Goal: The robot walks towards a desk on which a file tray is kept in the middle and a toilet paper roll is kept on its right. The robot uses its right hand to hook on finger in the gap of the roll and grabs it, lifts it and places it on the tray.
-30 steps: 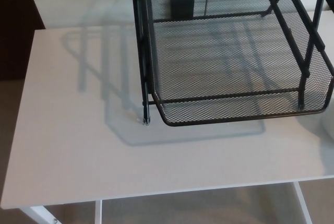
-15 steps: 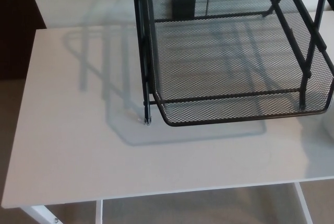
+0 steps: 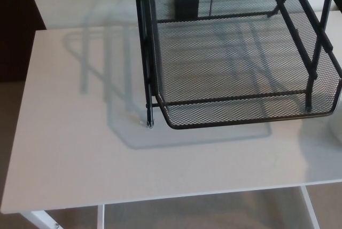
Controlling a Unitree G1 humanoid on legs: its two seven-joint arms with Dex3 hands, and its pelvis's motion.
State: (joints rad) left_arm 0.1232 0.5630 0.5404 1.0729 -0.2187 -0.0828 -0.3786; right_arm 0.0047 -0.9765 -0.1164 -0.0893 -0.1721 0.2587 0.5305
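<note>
On white desk, blk mesh file tray sits twd right.

You have neither of the robot's hands in the head view. The left hand is not in view at the picture's left side, and the right hand is not in view at the right side. No forearm, wrist or fingers show, so you cannot tell their pose or state.
</note>
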